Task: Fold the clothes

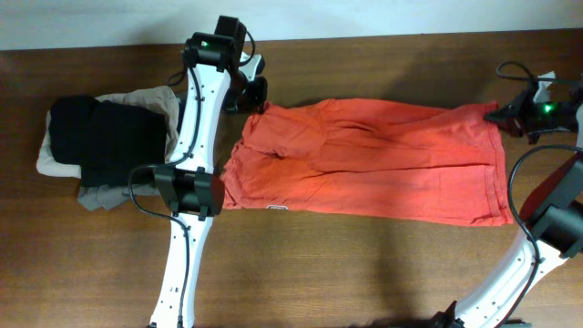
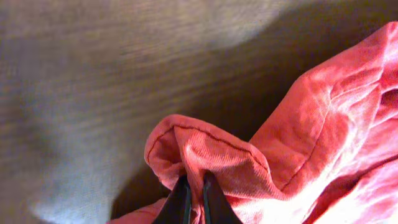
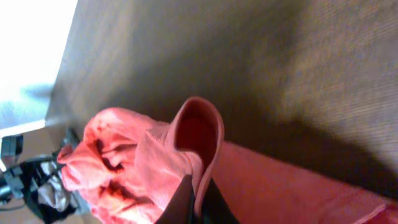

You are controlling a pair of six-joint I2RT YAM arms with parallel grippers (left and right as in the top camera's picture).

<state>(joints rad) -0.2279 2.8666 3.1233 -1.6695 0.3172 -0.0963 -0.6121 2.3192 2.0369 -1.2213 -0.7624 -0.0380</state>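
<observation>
The clothes (image 1: 373, 159), a red-orange T-shirt, lie stretched across the middle of the table, folded lengthwise, with a white tag (image 1: 276, 208) at the lower left edge. My left gripper (image 1: 258, 102) is shut on the shirt's upper left corner; in the left wrist view a hemmed fold of the shirt (image 2: 205, 149) bunches up between the black fingers (image 2: 179, 202). My right gripper (image 1: 499, 113) is shut on the upper right corner; in the right wrist view the shirt (image 3: 149, 155) curls up from the shut fingers (image 3: 180, 202).
A pile of folded garments, black (image 1: 100, 137) on beige (image 1: 141, 98) and grey, sits at the left behind the left arm (image 1: 196, 146). The brown wooden table (image 1: 364, 264) meets a white wall at the back. Cables hang near the right arm (image 1: 547, 228).
</observation>
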